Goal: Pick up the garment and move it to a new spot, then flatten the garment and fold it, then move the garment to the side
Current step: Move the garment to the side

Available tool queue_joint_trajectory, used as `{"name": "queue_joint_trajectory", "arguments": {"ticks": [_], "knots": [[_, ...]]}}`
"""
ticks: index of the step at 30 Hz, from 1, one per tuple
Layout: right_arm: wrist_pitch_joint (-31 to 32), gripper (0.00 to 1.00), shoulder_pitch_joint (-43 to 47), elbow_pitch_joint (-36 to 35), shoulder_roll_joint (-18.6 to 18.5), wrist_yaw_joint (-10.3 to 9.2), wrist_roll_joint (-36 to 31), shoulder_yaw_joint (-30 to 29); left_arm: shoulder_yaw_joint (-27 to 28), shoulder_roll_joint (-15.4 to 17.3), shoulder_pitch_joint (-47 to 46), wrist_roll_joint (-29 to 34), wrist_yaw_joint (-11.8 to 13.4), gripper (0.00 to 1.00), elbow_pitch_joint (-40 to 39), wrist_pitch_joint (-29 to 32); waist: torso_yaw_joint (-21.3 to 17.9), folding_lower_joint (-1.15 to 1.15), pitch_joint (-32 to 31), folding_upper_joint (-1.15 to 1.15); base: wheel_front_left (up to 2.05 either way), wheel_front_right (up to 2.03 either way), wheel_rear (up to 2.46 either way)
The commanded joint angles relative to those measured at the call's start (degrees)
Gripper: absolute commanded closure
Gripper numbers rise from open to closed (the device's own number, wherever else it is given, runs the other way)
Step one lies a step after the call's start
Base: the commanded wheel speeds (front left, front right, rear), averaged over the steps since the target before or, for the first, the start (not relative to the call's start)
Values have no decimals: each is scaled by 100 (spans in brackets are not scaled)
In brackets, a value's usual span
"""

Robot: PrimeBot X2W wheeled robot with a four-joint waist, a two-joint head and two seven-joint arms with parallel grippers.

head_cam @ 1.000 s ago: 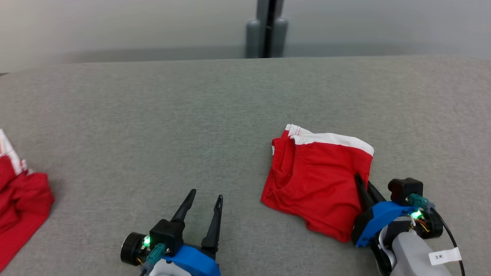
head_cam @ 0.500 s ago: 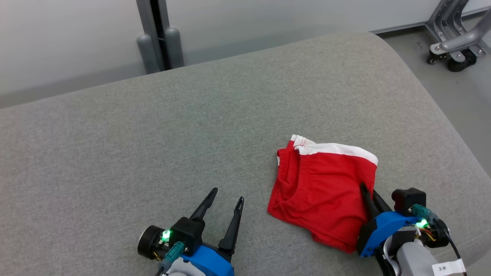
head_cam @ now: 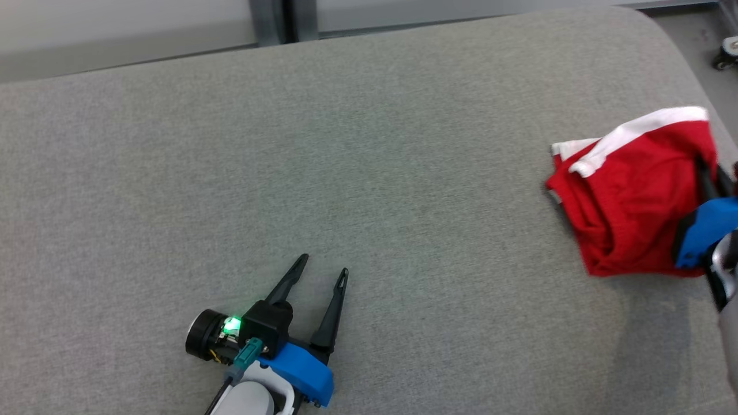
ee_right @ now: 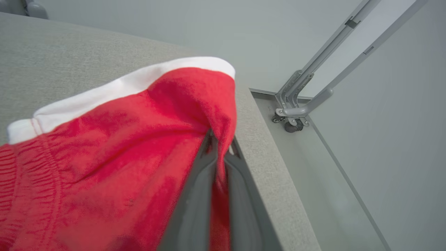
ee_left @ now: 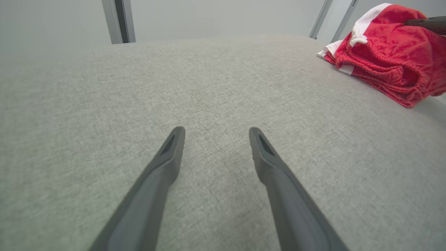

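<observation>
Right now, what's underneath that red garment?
The grey padded surface lies under the red garment, near that surface's edge. The right hand is shut on one corner. Anything between the folded layers or directly beneath is covered.

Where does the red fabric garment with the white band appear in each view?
Head view: red fabric garment with white band at the far right, middle height.
Left wrist view: top right corner.
Right wrist view: lower left to centre, pinched by the right gripper.
Shared landmark: the grey fabric surface under it.
</observation>
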Motion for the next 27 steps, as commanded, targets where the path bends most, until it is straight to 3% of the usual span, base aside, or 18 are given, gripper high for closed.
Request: {"name": "queue_joint_trajectory", "arguments": {"ticks": [1,5,6,7,8,11,17,22,27], "knots": [[92,100,-265,42,-202,-4,-232,-214,48,46,-131,40,-16,0,-30,-26,334,0,304,0,0,0,0],[300,99,-568,36,-580,-4,-763,-875,172,82,-161,64,-33,0,-51,-19,566,0,461,0,0,0,0],[340,66,-614,-3,-641,-4,-899,-1068,195,87,-163,73,-37,0,-53,-11,610,0,483,0,0,0,0],[386,24,-650,-46,-678,-4,-1045,-1270,226,90,-166,75,-38,0,-50,-7,647,0,503,0,0,0,0],[403,3,-676,-101,-691,-4,-1165,-1475,253,95,-168,85,-37,0,-47,-6,674,0,517,0,0,0,0],[368,0,-735,-397,-644,-4,-1628,-2155,362,111,-167,79,-24,0,-29,-5,726,0,535,0,0,0,0],[-108,0,-907,-706,126,-3,-2103,-2751,716,50,-252,35,17,0,-77,-7,763,0,398,0,0,0,0],[-262,0,-843,-889,857,-3,-1646,-2228,1009,-8,-249,32,88,0,-123,-14,809,0,134,0,0,0,0],[-262,0,-46,-1477,1171,-3,-499,-1125,1368,-35,-134,-3,193,0,-119,-14,922,0,-140,0,0,0,0]]}}
